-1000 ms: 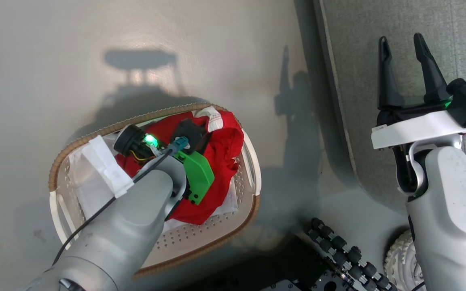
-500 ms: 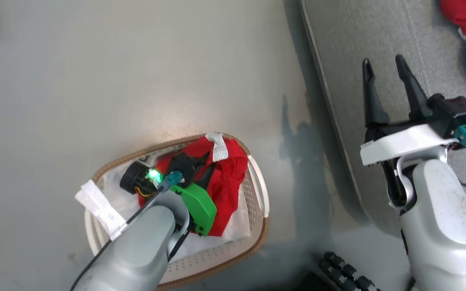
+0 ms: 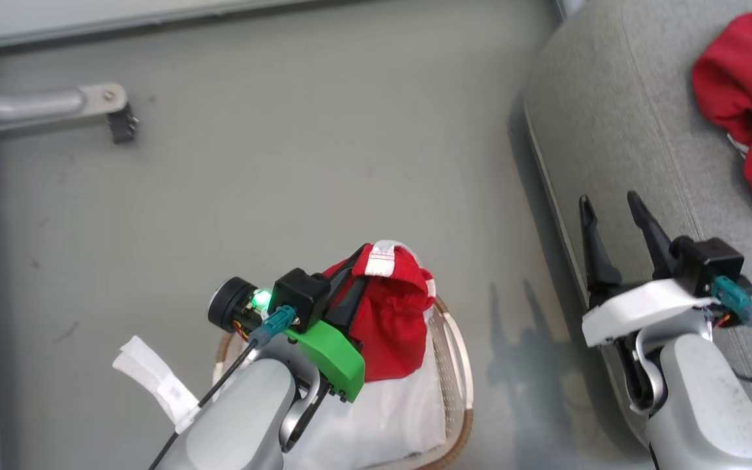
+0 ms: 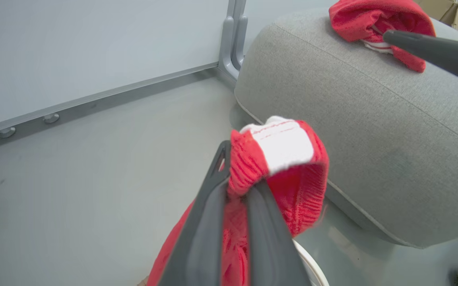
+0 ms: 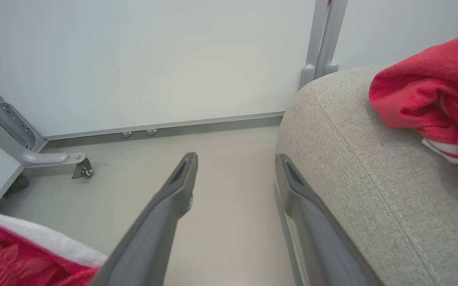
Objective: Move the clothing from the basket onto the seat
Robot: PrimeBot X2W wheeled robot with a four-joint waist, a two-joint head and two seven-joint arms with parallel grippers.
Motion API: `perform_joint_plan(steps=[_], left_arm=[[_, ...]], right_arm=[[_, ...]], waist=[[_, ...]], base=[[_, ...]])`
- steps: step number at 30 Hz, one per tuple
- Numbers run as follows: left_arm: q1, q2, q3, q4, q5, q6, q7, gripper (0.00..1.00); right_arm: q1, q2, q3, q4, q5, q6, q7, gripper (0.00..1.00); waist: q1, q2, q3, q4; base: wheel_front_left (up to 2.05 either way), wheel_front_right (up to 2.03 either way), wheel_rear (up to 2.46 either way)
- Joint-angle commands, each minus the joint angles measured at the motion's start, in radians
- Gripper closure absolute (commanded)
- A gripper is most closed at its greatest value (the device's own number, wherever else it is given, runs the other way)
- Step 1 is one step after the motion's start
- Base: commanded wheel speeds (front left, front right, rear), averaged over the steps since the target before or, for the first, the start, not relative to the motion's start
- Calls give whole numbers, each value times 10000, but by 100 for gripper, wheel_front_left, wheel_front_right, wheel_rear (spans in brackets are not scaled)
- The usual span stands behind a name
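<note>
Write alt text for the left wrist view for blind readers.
The left claw pinches a red garment with a white band, held above the basket. Behind stands the grey sofa, a second red garment lying on it.

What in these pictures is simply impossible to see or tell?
Basket, head view: the lifted red garment, the left arm and the bottom edge hide whether more clothing lies inside.
Red garment on the sofa, head view: cut off by the right edge; any lettering unseen.
Lifted garment's lower part, left wrist view: hidden behind the shut jaws.
</note>
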Motion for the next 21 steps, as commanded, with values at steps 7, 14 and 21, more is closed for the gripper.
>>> perform_joint_plan(steps=[7,14,21], left_arm=[[488,6,802,-1317,103,-26,-3,100],[188,-95,1357,-1908,-22,-26,-3,100],[-172,-186,1543,-2273,61,-26,-3,100]], right_arm=[[1041,-43,95,347,-66,-7,-24,0],[1710,-48,600,512,63,-7,-24,0],[1973,-311,2131,360,-164,-8,-24,0]], waist=[[1,0,-2332,1136],[1,0,-3094,1340],[1,0,-3396,1466]], base=[[0,0,0],[0,0,0],[0,0,0]])
